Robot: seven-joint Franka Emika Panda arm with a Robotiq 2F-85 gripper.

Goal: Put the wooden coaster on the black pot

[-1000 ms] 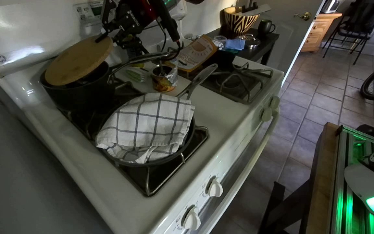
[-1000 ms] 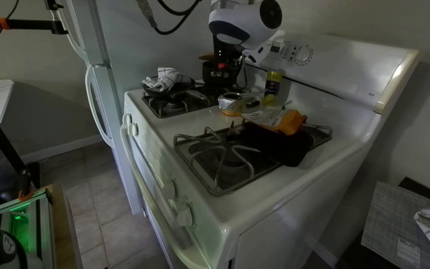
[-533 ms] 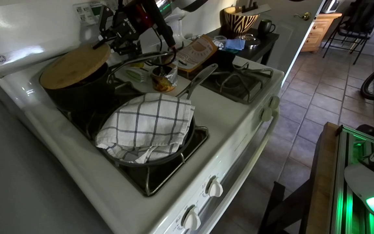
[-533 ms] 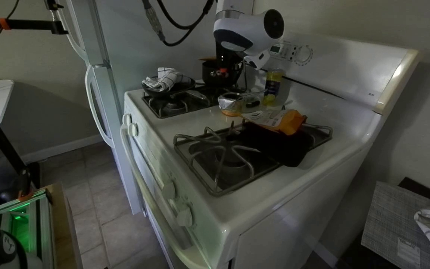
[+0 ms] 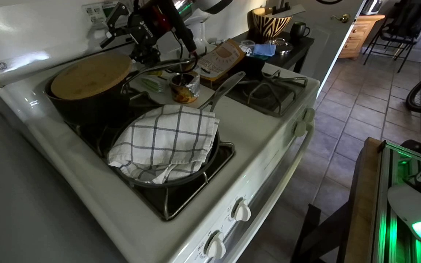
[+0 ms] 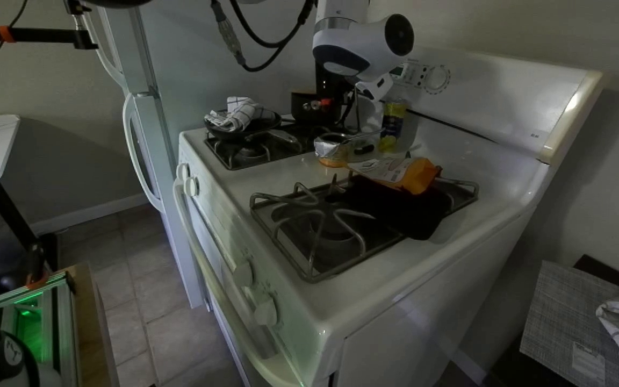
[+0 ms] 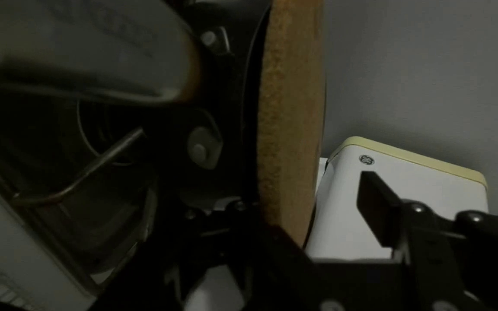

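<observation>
The wooden coaster [image 5: 91, 76] lies nearly flat across the top of the black pot [image 5: 90, 109], whose rim shows along the coaster's left side. Seen from the wrist, the coaster [image 7: 290, 129] is edge-on beside the dark pot wall. My gripper [image 7: 314, 218] stands open at its near end. The right-hand finger [image 7: 376, 207] is well apart from the wood; the left-hand one overlaps the coaster's end in the picture, and whether they touch I cannot tell. The black pot [image 6: 304, 109] also appears in an exterior view, partly behind the arm.
A pan with a checked cloth [image 5: 166, 140] sits on the front burner. The pot's long handle [image 5: 159, 66] passes below the gripper. Close by are an opened can [image 5: 184, 89], an orange-and-white bag [image 5: 222, 58] and a yellow bottle [image 6: 393, 123]. The stove's back panel [image 5: 49, 40] rises behind.
The jaws have opened and let go of the coaster. It was tilted with its edge raised in the gripper, then came down and now rests flatter on the pot.
</observation>
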